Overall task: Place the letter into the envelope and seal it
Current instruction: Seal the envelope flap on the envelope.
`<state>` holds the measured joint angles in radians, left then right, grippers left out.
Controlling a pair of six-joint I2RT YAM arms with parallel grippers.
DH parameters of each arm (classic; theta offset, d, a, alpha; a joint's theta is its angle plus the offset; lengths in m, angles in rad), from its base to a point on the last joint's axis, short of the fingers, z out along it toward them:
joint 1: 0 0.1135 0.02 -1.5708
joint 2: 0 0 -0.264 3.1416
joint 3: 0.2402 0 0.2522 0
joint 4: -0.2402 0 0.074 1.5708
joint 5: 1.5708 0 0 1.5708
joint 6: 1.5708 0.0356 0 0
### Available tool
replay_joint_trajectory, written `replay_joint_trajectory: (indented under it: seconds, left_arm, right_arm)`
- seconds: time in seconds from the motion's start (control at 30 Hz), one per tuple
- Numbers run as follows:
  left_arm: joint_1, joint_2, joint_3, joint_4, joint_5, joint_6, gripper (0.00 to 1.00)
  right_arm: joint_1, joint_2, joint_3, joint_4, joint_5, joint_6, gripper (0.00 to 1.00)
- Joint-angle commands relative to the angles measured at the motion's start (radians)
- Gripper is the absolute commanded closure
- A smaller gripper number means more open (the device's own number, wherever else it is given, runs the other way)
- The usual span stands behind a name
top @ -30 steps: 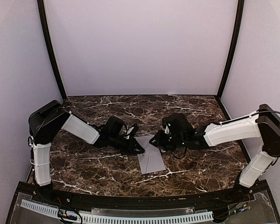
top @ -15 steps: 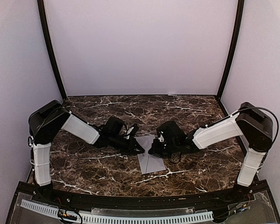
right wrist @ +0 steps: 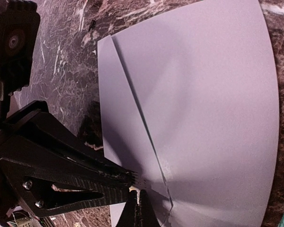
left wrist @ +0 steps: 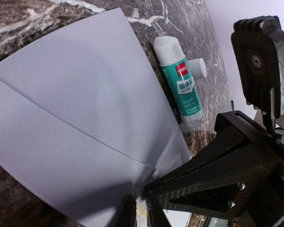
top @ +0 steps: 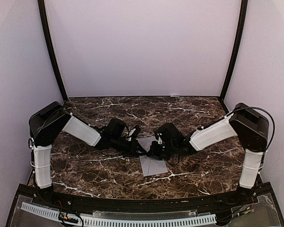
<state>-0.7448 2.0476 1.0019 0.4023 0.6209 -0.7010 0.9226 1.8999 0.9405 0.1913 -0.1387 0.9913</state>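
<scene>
Left wrist cam only: glue stick (left wrist: 181, 82) beside envelope (left wrist: 85, 118), L end effector (left wrist: 141, 211) slightly open at its edge, R end effector (right wrist: 135, 209) closed

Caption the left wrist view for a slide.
Left pincer and right pincer meet at the envelope edge, glue stick beside it.

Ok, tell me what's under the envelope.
The envelope rests on the marble table, which shows around its edges. Whatever is directly beneath is covered by the paper and cannot be seen.
</scene>
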Motion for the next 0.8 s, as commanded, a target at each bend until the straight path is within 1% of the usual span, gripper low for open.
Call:
replay_joint_trajectory:
  seconds: [0.0,0.27,0.57,0.77]
  left_arm:
    - [-0.006,0.0,-0.01,-0.074,-0.076,-0.007,0.91]
    - [-0.002,0.017,0.025,-0.02,-0.129,-0.042,0.91]
    - [0.042,0.05,0.04,0.073,-0.172,-0.094,0.91]
    - [0.044,0.081,0.047,0.075,-0.176,-0.094,0.9]
  right_arm:
    - [-0.01,0.037,0.008,-0.017,-0.028,0.013,1.0]
    - [-0.01,0.017,-0.026,-0.047,-0.036,0.02,1.0]
    - [-0.01,0.004,-0.048,-0.057,-0.05,0.02,1.0]
    - [-0.007,-0.01,-0.056,-0.072,-0.063,0.014,1.0]
